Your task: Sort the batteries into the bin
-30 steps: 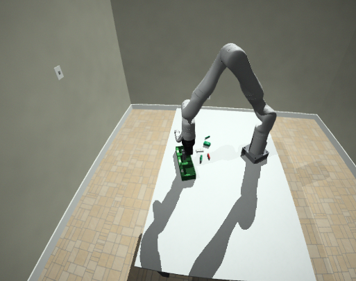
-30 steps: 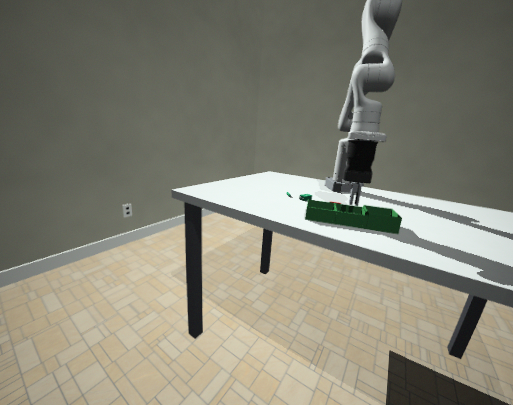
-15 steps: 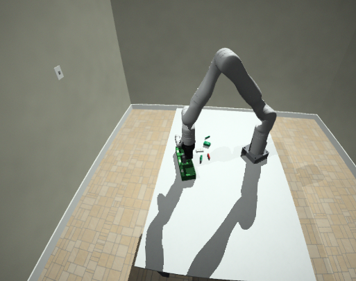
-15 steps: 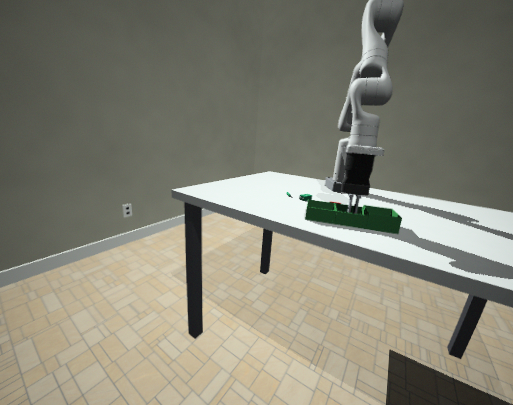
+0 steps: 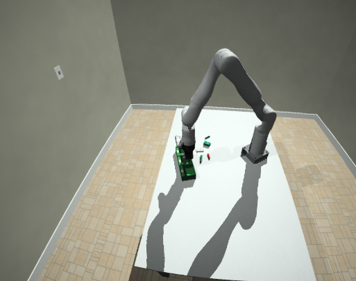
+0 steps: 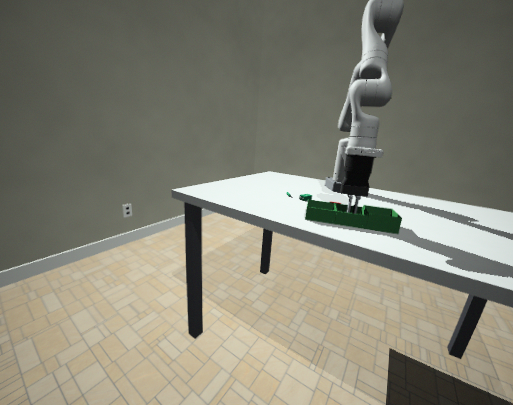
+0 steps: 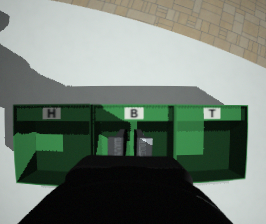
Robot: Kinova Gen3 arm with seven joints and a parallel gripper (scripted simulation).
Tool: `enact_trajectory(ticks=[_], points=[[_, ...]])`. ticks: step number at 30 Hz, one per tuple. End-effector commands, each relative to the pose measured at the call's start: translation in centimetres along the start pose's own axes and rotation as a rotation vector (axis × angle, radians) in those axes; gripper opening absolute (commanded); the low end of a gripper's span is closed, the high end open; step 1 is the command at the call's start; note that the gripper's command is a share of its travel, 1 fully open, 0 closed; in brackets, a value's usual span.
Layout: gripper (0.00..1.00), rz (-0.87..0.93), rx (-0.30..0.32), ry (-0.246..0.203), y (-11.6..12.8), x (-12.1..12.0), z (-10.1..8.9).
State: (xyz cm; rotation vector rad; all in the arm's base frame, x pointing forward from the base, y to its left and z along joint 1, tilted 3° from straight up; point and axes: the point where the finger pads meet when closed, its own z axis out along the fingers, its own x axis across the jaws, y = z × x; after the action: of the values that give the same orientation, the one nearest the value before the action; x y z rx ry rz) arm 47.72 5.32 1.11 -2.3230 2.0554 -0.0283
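Hovering above compartment B of the green three-compartment plastic bin (image 7: 31,160), the black hand (image 7: 131,145) is nearly shut; I can't tell if it holds anything. It should shift over the compartment marked T (image 7: 212,136) before releasing. Small loose green and red pieces (image 5: 200,159) lie beside the bin on the white counter (image 5: 233,207).

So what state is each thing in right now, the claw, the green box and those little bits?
Gripper: fingers nearly together, lowered at compartment B; whether it holds anything, cannot tell.
Green three-compartment bin: upright on the table.
Red cylinder: lying loose outside the bin.
Green cylinder: lying loose beside it.
White piece: lying loose.
Green block: resting on the table.
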Motion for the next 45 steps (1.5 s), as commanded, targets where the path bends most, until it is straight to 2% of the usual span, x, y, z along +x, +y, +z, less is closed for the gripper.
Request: enact_trajectory(ticks=[1,31,45], points=[[0.31,0.000,0.002,0.000,-0.1,0.0,-0.1],[0.31,0.000,0.002,0.000,-0.1,0.0,-0.1],[0.31,0.000,0.002,0.000,-0.1,0.0,-1.7]])
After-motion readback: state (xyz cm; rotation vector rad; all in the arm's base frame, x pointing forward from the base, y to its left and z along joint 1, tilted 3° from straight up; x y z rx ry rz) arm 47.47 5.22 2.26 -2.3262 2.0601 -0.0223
